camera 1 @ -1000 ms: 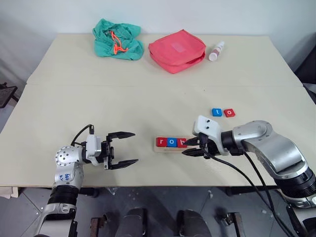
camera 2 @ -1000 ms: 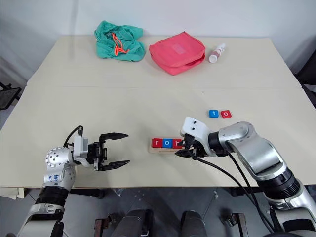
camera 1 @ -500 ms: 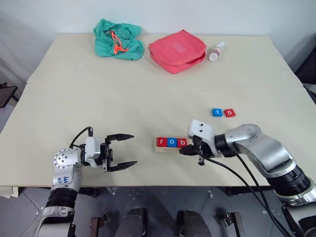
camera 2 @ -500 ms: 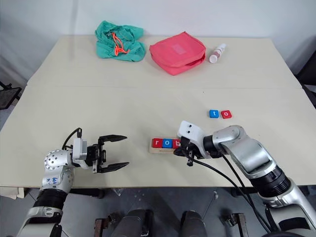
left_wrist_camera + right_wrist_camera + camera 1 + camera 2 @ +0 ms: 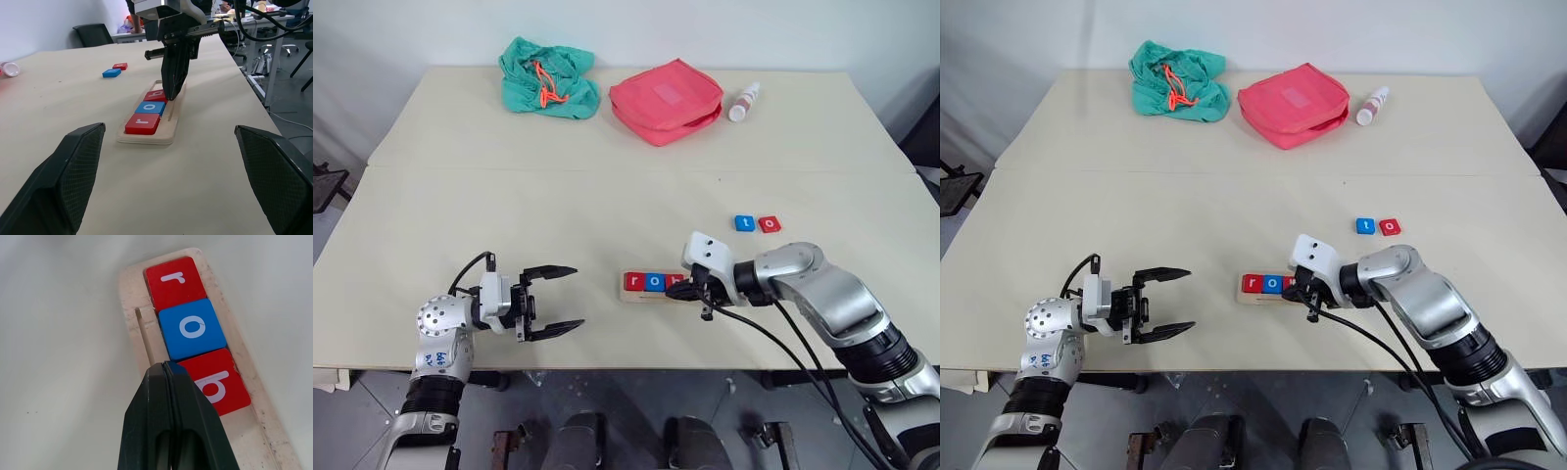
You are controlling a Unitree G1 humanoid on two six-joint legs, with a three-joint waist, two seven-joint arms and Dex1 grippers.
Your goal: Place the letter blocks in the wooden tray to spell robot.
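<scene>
The wooden tray (image 5: 646, 295) lies near the table's front edge. It holds a red r block (image 5: 175, 282), a blue o block (image 5: 192, 333) and a red b block (image 5: 220, 384) side by side. My right gripper (image 5: 165, 366) is shut and empty. Its tip points down onto the tray beside the b block, at the edge of the groove. A loose blue t block (image 5: 744, 223) and a loose red o block (image 5: 769, 224) lie to the right, farther back. My left gripper (image 5: 578, 296) hangs open and empty to the left of the tray, pointing at it.
At the back of the table lie a crumpled green cloth (image 5: 548, 78), a red pouch (image 5: 664, 100) and a small bottle (image 5: 742, 101) on its side. Chairs and desks stand beyond the table in the left wrist view.
My right gripper has closed fully and shifted a little left, down to the tray by the b block. The left arm has stayed where it was.
</scene>
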